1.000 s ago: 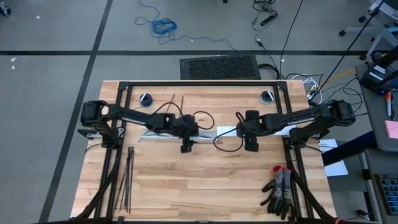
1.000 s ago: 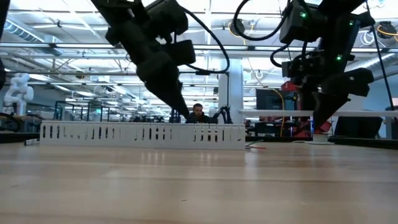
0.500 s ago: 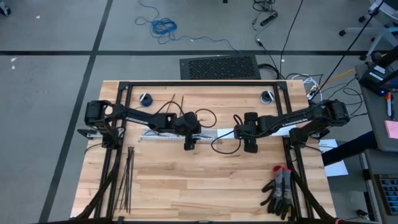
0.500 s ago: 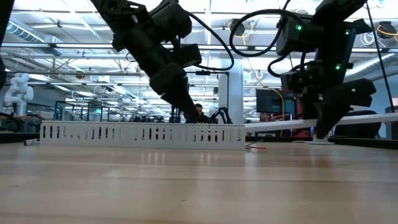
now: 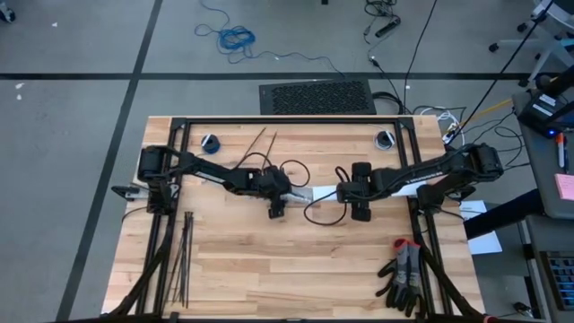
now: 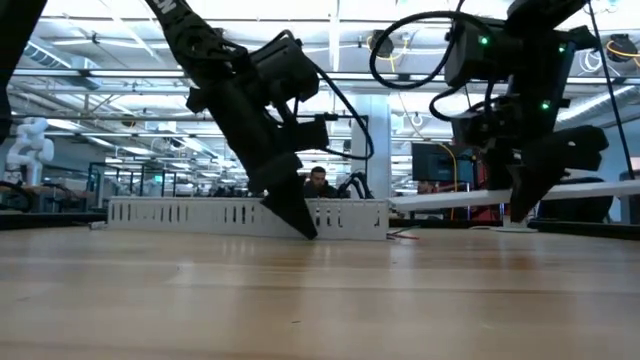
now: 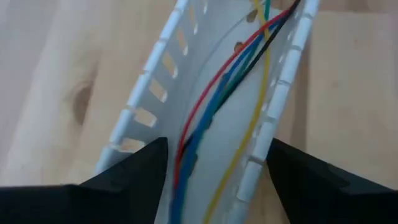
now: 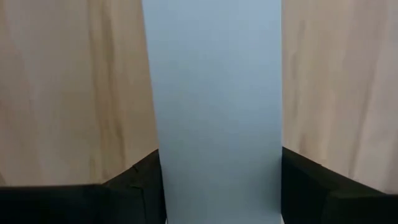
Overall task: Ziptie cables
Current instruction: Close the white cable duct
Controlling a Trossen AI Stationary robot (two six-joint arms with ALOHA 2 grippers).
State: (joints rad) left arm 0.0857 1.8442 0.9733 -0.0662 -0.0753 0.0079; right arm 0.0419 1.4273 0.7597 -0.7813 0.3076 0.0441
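Observation:
A white slotted channel [image 5: 300,194] [image 6: 200,212] lies on its floor at the table's middle. Red, blue, yellow and dark cables [image 7: 211,99] run along inside it. My left gripper [image 5: 276,208] [image 6: 303,228] [image 7: 217,180] reaches down over the channel, right of its middle, part open. My right gripper [image 5: 360,193] [image 6: 518,205] [image 8: 221,186] is to the right of the channel and is shut on a flat white strip [image 8: 217,93]. The black zipties [image 5: 184,260] lie flat near the table's left near corner, away from both grippers. My left gripper straddles the channel across its width, one finger [image 7: 143,171] outside each slotted wall [image 7: 258,155], coming from above and slanting down. The channel rests on the table. My right gripper pinches the white strip by its two long edges, its fingers [image 8: 140,180] across it, from above. The strip [image 6: 580,188] is lifted clear and slants, its end toward the channel lower.
Black and red gloves [image 5: 404,274] lie at the right near corner. Two small round rolls [image 5: 209,142] [image 5: 386,139] sit by the far frame. Thin dark strands [image 5: 260,144] fan out on the far side of the left arm. Bare wood lies in the near middle.
My left gripper came down onto the channel and moved toward the table's right. The channel slid and turned with it, its left end shifting right. My right gripper dropped a little, and the strip went from level to slanted.

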